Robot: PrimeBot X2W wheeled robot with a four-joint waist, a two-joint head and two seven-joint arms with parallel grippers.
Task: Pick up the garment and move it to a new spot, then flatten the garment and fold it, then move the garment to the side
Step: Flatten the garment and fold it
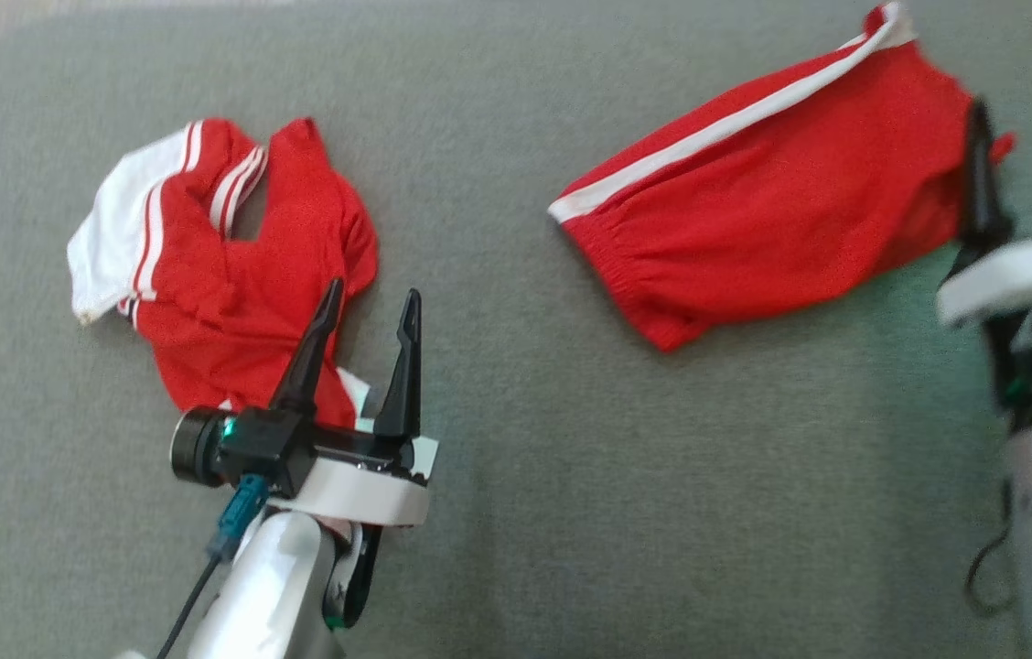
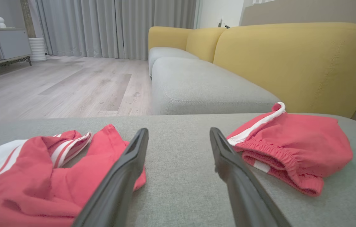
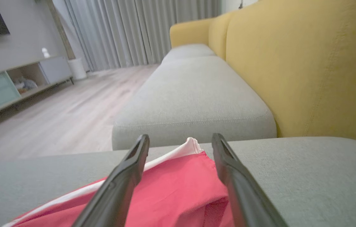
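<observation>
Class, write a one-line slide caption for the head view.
On the grey cushion, the open left tool hangs by the crumpled red top, the open right tool over one end of the red shorts.

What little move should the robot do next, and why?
Probably bring the open right pincer onto the end of the red shorts and pinch it: the shorts lie right at that pincer, and are to be moved to a new spot.
</observation>
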